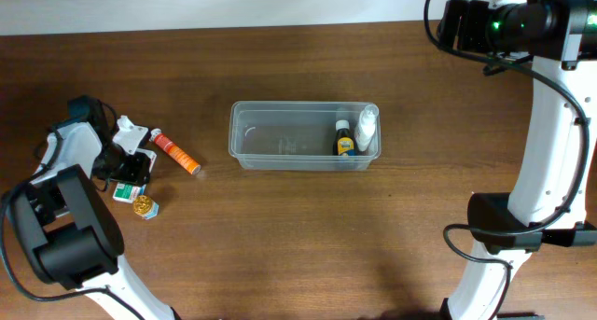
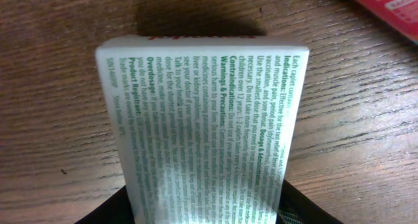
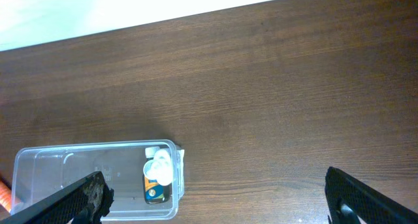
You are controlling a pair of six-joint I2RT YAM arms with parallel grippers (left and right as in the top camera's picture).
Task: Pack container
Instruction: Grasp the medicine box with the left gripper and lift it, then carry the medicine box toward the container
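The clear container [image 1: 303, 135] stands at the table's middle and also shows in the right wrist view [image 3: 78, 175]. At its right end it holds a yellow-and-blue bottle [image 1: 345, 139] and a white bottle [image 1: 367, 126]. My left gripper [image 1: 135, 166] is at the left of the table, shut on a white-and-green box [image 2: 202, 119] with fine print that rests on or just above the wood; the fingers [image 2: 206, 214] grip its near end. My right gripper [image 3: 219, 204] is open and empty, raised high at the back right [image 1: 457, 21].
An orange-red tube [image 1: 175, 153] lies just right of the left gripper; its red end shows in the left wrist view [image 2: 392, 8]. A small box with a gold round item [image 1: 143, 205] lies in front of the gripper. The right arm's base [image 1: 508, 222] stands at the right.
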